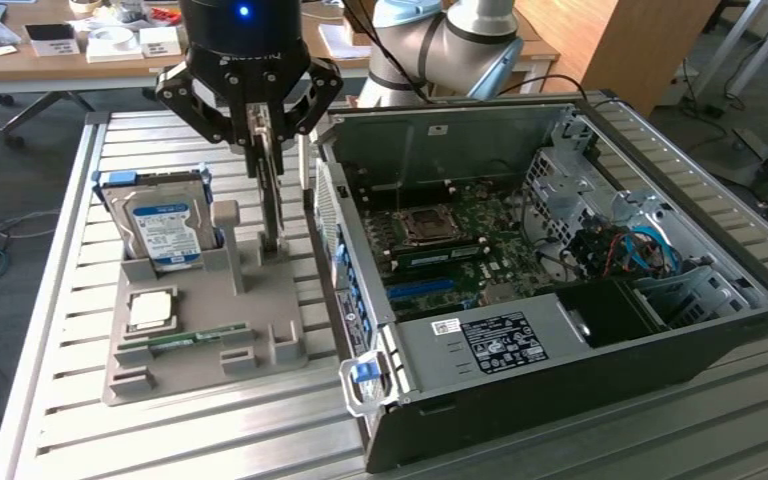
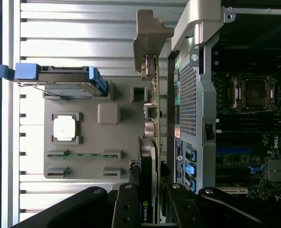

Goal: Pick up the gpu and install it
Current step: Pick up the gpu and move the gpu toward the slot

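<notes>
The gpu (image 1: 268, 200) hangs edge-on and upright from my gripper (image 1: 267, 135), which is shut on its upper edge. Its lower end reaches down to the grey holder tray (image 1: 271, 300), just the exterior view's left of the open computer case (image 1: 704, 300); whether it still touches the tray I cannot tell. In the wrist view the gpu (image 2: 154, 109) runs as a thin green board with its black cooler between my fingers (image 2: 128, 206), my gripper (image 2: 152, 202) closed around it, and its metal bracket (image 2: 150, 33) at the far end.
The holder tray (image 2: 124, 142) also carries a blue-labelled hard drive (image 1: 164, 225), a square processor (image 1: 151, 310) and a small green RAM stick (image 1: 195, 336). Inside the case lies the motherboard (image 1: 451, 245) with a blue slot (image 1: 431, 291). The case's side wall (image 1: 337, 250) stands close beside the card.
</notes>
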Controlling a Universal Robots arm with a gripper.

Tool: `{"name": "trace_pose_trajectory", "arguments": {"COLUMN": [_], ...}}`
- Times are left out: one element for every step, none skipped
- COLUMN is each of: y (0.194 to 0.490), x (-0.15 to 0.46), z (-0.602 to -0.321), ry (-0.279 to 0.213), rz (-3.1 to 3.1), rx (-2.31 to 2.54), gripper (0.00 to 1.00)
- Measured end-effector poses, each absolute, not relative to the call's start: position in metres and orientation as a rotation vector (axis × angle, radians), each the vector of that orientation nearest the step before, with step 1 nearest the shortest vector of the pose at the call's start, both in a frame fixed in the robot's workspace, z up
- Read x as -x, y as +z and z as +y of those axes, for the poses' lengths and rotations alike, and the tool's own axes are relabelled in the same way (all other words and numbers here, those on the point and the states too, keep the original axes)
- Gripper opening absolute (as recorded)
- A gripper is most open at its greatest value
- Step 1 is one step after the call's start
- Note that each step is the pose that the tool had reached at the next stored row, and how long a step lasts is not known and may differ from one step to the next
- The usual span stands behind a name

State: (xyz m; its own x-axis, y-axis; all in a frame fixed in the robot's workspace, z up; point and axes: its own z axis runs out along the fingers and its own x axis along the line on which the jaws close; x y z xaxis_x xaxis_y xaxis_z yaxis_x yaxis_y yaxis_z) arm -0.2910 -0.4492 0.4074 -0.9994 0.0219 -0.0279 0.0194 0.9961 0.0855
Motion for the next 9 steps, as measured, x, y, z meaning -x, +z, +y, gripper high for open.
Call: {"name": "trace_pose_trajectory", "arguments": {"y": [0.4075,0.4082,0.4083,0.4085,0.4087,0.409,0.4093,0.4097,0.4103], "x": [0.291,0.291,0.291,0.291,0.291,0.291,0.291,0.291,0.291], "z": [-0.4492,-0.4492,-0.4492,-0.4492,-0.4492,-0.4492,-0.4492,-0.4492,-0.4492], "ry": [0.133,0.133,0.133,0.133,0.133,0.132,0.132,0.133,0.133], "rz": [3.11,3.11,3.11,3.11,3.11,3.11,3.11,3.11,3.11], "rx": [-0.032,-0.032,-0.032,-0.032,-0.032,-0.032,-0.032,-0.032,-0.032], "gripper": [0.27,0.27,0.27,0.27,0.27,0.27,0.27,0.27,0.27]}}
